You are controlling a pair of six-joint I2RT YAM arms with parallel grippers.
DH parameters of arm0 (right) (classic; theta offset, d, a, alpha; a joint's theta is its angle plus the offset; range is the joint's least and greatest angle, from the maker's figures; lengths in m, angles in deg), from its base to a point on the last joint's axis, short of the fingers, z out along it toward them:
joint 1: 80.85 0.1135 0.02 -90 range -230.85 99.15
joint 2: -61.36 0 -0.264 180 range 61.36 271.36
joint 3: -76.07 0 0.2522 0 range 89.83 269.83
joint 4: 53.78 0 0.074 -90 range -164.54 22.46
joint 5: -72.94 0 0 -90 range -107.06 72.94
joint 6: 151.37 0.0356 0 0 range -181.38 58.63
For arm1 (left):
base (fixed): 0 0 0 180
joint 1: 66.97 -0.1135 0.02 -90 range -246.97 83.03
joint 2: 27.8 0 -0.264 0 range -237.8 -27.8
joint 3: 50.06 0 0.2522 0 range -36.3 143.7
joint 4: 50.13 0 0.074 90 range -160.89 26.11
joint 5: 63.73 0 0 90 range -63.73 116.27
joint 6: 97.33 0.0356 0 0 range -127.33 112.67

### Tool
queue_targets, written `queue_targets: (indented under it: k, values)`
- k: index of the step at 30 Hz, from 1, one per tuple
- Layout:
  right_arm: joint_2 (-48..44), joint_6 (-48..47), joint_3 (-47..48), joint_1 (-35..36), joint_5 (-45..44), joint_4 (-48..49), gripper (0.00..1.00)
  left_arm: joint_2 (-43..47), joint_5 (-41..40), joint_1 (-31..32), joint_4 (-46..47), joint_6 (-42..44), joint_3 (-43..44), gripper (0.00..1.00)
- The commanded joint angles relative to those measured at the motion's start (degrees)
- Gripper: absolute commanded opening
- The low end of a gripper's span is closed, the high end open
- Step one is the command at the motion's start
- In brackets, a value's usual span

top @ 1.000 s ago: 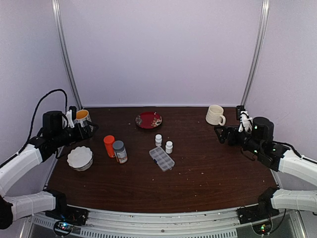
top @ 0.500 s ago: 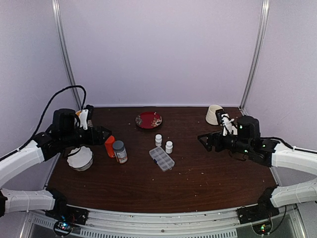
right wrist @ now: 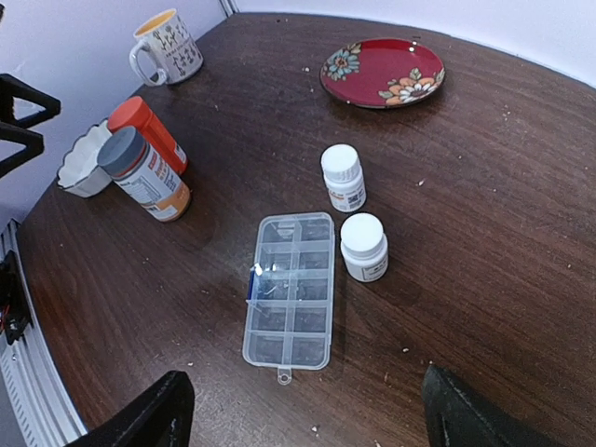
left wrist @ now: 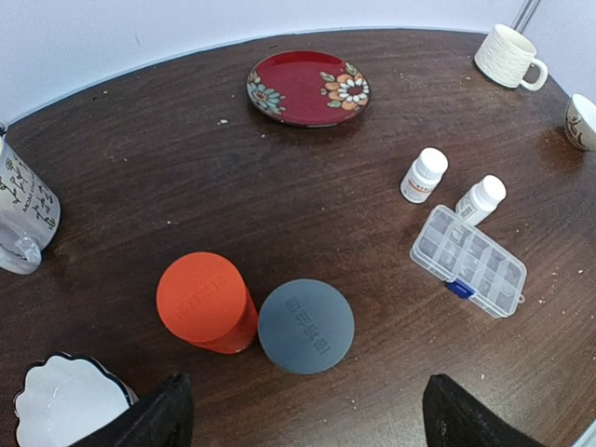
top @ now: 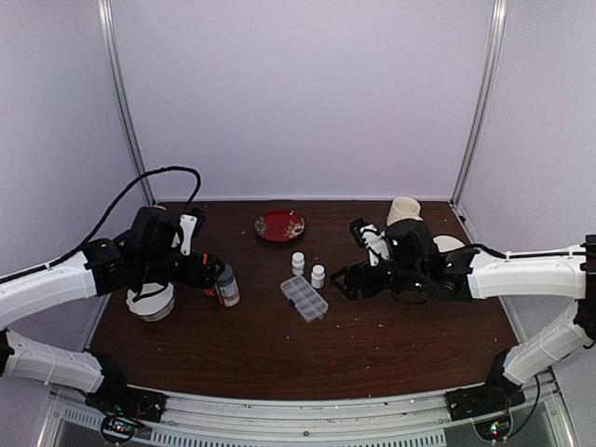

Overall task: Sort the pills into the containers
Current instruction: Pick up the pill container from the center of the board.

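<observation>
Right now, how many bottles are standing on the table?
4. One white bottle and a second white bottle stand beside the clear box; the orange bottle and the grey-capped bottle stand close together near the white bowl. None appears hidden.

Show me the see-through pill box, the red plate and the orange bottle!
pill box (right wrist: 289,289): right wrist view, middle of its clear lid.
red plate (right wrist: 382,73): right wrist view, bare red centre.
orange bottle (left wrist: 201,296): left wrist view, top of its cap.
</observation>
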Motion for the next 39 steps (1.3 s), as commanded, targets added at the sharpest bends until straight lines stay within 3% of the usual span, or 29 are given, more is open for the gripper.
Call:
queue_targets:
  k: [1, 10, 20, 28, 31, 34, 39]
  values:
    - [6.0, 0.4, 5.2, 3.7, -5.8, -5.5, 0.88, 0.0, -2.6, 1.9, -0.3, -0.6, 1.8, 0.88]
    - [18.8, 3.0, 16.7, 8.7, -14.8, -13.5, 1.00, 1.9, -2.6, 2.5, 0.1, -2.0, 1.1, 0.89]
    - [28.6, 3.8, 24.2, 10.5, -18.5, -19.7, 1.00, 8.4, -3.2, 2.5, 1.8, -5.4, -3.0, 0.93]
    - [33.3, 3.4, 27.3, 11.6, -17.0, -20.6, 1.00, 10.2, -2.8, 2.5, 2.7, -3.0, -3.1, 0.96]
    - [34.7, 3.9, 27.7, 11.7, -17.1, -20.5, 0.96, 10.3, -2.3, 2.5, 2.7, -1.9, -2.8, 0.97]
    - [35.9, 4.2, 28.4, 11.7, -17.9, -21.1, 0.86, 10.4, -2.2, 2.5, 2.5, -1.7, -2.7, 0.97]
    - [36.7, 3.9, 28.5, 11.7, -18.7, -21.2, 0.85, 10.1, -0.8, 2.5, 3.2, -1.9, -2.8, 0.97]
